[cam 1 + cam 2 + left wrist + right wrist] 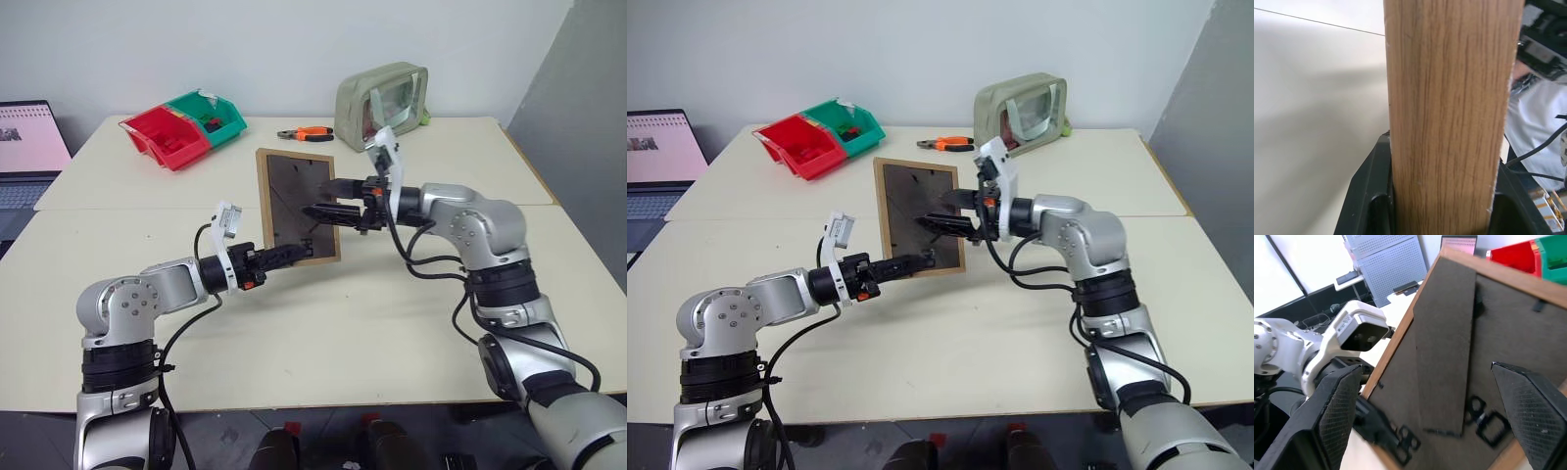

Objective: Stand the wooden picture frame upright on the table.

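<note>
Left eye view shows the wooden picture frame (298,207) held up over the table (323,313), near the middle. Its long sides run up and down. It stands almost straight, tipped only a little. Its dark grey-brown back faces the robot, so the picture side points away, toward the far wall. A thin line runs slantwise across the back. That is the edge of the fold-out stand (1444,347), which lies close against the back panel.

The left gripper (294,254) reaches in from the left and pinches the frame at its bottom edge. In the left wrist view the light wood (1449,112) fills the gap between the two black fingers (1369,196), and both fingers press on it.

The right gripper (323,198) comes in from the right and points sideways at the back of the frame. Its two fingers (1337,406) are spread wide apart. In the right wrist view one finger sits on each side of the stand and neither one grips anything. The tips are very near the back panel, but I cannot tell if they touch it.

Far back on the table sit a red bin (165,137) and a green bin (216,116), side by side. Orange-handled pliers (306,133) lie near a pale green pouch (382,95). A laptop (24,147) stands off the table on the left.
</note>
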Action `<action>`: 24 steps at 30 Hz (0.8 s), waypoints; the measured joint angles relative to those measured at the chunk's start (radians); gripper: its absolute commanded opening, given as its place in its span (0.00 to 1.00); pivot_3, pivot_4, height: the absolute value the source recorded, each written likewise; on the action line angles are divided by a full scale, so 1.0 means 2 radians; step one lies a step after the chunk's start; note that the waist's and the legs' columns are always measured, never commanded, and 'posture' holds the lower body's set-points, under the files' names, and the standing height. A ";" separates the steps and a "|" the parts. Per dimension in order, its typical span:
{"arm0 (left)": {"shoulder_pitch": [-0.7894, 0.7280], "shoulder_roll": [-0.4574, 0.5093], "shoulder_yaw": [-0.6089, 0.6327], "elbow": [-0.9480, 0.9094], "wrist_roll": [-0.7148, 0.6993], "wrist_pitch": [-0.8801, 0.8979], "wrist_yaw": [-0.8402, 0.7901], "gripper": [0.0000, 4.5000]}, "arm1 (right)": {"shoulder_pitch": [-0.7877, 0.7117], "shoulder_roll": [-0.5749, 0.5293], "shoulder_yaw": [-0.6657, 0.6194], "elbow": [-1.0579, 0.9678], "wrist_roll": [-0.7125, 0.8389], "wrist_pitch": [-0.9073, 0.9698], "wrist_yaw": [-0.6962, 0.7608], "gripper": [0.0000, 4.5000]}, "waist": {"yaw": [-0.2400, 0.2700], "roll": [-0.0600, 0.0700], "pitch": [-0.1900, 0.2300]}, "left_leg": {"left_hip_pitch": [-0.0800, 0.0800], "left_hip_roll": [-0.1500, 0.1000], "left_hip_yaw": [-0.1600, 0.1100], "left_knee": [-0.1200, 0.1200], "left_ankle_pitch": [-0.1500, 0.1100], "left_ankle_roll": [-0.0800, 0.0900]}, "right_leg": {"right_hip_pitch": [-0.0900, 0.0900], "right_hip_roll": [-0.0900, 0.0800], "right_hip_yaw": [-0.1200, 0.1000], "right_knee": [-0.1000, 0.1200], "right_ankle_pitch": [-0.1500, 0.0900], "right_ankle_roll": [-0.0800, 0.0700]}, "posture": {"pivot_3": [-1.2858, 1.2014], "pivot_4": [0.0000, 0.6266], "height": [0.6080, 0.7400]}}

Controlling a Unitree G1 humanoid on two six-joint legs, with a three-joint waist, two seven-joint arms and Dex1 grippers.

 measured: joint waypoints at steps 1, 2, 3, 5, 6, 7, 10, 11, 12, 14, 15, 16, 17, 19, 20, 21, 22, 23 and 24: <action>0.001 0.002 0.000 0.000 0.002 -0.001 0.000 0.29 | -0.003 0.004 0.002 0.006 -0.003 -0.007 0.000 0.99 | 0.000 0.000 0.000 | 0.000 0.000 0.000 0.000 0.000 0.000 | 0.000 0.000 0.000 0.000 0.000 0.000 | 0.52 0.24 1.00; 0.001 0.003 0.000 0.000 0.004 -0.002 0.000 0.29 | -0.007 0.008 0.006 0.014 -0.006 -0.016 0.000 0.99 | 0.000 0.000 0.000 | 0.000 0.000 0.000 0.000 0.000 0.000 | 0.000 0.000 0.000 0.000 0.000 0.000 | 0.52 0.24 1.00; 0.001 0.004 0.000 0.000 0.006 -0.004 0.000 0.29 | -0.011 0.010 0.009 0.020 -0.011 -0.023 0.001 0.99 | 0.000 0.000 0.000 | 0.000 0.000 0.000 0.000 0.000 0.000 | 0.000 0.000 0.000 0.000 0.000 0.000 | 0.52 0.24 1.00; 0.003 0.005 0.000 0.000 0.007 -0.006 0.000 0.29 | -0.015 0.016 0.011 0.025 -0.015 -0.028 0.002 0.99 | 0.000 0.000 0.000 | 0.000 0.000 0.000 0.000 0.000 0.000 | 0.000 0.000 0.000 0.000 0.000 0.000 | 0.52 0.24 1.00; 0.004 0.005 -0.001 0.000 0.007 -0.006 0.000 0.29 | -0.016 0.022 0.012 0.024 -0.014 -0.026 0.005 0.99 | 0.000 0.000 0.000 | 0.000 0.000 0.000 0.000 0.000 0.000 | 0.000 0.000 0.000 0.000 0.000 0.000 | 0.52 0.24 1.00; 0.006 0.005 -0.001 0.000 0.007 -0.006 -0.001 0.29 | -0.015 0.026 0.012 0.022 -0.012 -0.023 0.007 0.99 | 0.000 0.000 0.000 | 0.000 0.000 0.000 0.000 0.000 0.000 | 0.000 0.000 0.000 0.000 0.000 0.000 | 0.52 0.24 1.00; 0.017 0.010 -0.002 -0.008 0.004 -0.004 -0.011 0.29 | 0.001 0.016 0.011 -0.015 0.006 0.002 0.024 0.99 | 0.003 0.000 0.000 | 0.000 0.001 0.000 0.000 0.000 0.000 | 0.000 0.000 0.000 0.000 0.000 0.000 | 0.52 0.24 1.00; 0.020 0.012 -0.002 -0.011 0.003 -0.002 -0.012 0.29 | 0.009 0.010 0.010 -0.029 0.014 0.012 0.030 0.99 | 0.003 0.000 0.000 | -0.001 0.000 0.000 0.000 0.000 0.000 | 0.000 0.000 0.000 0.000 0.000 0.000 | 0.52 0.24 1.00; 0.023 0.015 -0.002 -0.012 0.000 0.002 -0.014 0.29 | 0.016 0.005 0.008 -0.041 0.022 0.023 0.035 0.99 | 0.003 0.000 0.000 | 0.000 0.000 0.000 0.000 0.000 0.000 | 0.000 0.000 0.000 0.000 0.000 0.000 | 0.52 0.24 1.00; 0.024 0.020 -0.002 -0.012 -0.005 0.008 -0.019 0.29 | 0.024 0.002 0.000 -0.056 0.034 0.039 0.038 0.99 | 0.002 0.000 0.000 | 0.000 0.000 0.000 0.000 0.000 0.000 | 0.000 0.000 0.000 0.000 0.000 0.000 | 0.52 0.24 1.00; 0.024 0.022 -0.002 -0.013 -0.008 0.011 -0.022 0.29 | 0.025 -0.001 -0.002 -0.062 0.040 0.048 0.038 0.99 | 0.001 0.000 0.000 | 0.000 0.000 0.000 0.000 0.000 0.000 | 0.000 0.000 0.000 0.000 0.000 0.000 | 0.52 0.24 1.00; 0.024 0.023 -0.002 -0.014 -0.011 0.013 -0.023 0.29 | 0.026 -0.002 -0.005 -0.068 0.043 0.055 0.038 0.99 | 0.001 0.000 0.000 | 0.000 0.000 0.000 0.000 0.000 0.000 | 0.000 0.000 0.000 0.000 0.000 0.000 | 0.52 0.24 1.00; 0.024 0.023 -0.002 -0.015 -0.014 0.016 -0.024 0.29 | 0.029 -0.005 -0.009 -0.076 0.048 0.062 0.038 0.99 | 0.001 0.000 0.000 | 0.000 0.000 0.000 0.000 0.000 0.000 | 0.000 0.000 0.000 0.000 0.000 0.000 | 0.52 0.24 1.00; 0.024 0.023 -0.002 -0.020 -0.021 0.021 -0.024 0.29 | 0.037 -0.011 -0.017 -0.091 0.063 0.078 0.039 0.99 | 0.001 0.000 0.000 | 0.000 0.000 0.000 0.000 0.000 0.000 | 0.000 0.000 0.000 0.000 0.000 0.000 | 0.52 0.24 1.00; 0.024 0.024 -0.002 -0.023 -0.026 0.024 -0.024 0.29 | 0.041 -0.011 -0.018 -0.100 0.071 0.084 0.040 0.99 | 0.001 0.000 0.000 | 0.000 0.000 0.000 0.000 0.000 0.000 | 0.000 0.000 0.000 0.000 0.000 0.000 | 0.52 0.24 1.00; 0.024 0.024 -0.002 -0.026 -0.030 0.028 -0.024 0.29 | 0.044 -0.012 -0.018 -0.107 0.077 0.088 0.041 0.99 | 0.000 0.000 0.000 | 0.000 0.000 0.000 0.000 0.000 0.000 | 0.000 0.000 0.000 0.000 0.000 0.000 | 0.52 0.24 1.00; 0.024 0.024 -0.004 -0.031 -0.034 0.031 -0.025 0.29 | 0.047 -0.013 -0.019 -0.115 0.081 0.092 0.041 0.99 | 0.000 0.000 0.000 | 0.000 0.000 0.000 0.000 0.000 0.000 | 0.000 0.000 0.000 0.000 0.000 0.000 | 0.52 0.24 1.00; 0.024 0.024 -0.004 -0.033 -0.035 0.033 -0.025 0.29 | 0.048 -0.017 -0.019 -0.119 0.086 0.097 0.041 0.99 | 0.000 0.000 0.000 | 0.000 0.000 0.000 0.000 0.000 0.000 | 0.000 0.000 0.000 0.000 0.000 0.000 | 0.52 0.24 1.00; 0.024 0.024 -0.005 -0.033 -0.038 0.035 -0.025 0.29 | 0.050 -0.021 -0.020 -0.125 0.092 0.100 0.041 0.99 | 0.000 0.000 0.000 | 0.000 0.000 0.000 0.000 0.000 0.000 | 0.000 0.000 0.000 0.000 0.000 0.000 | 0.52 0.24 1.00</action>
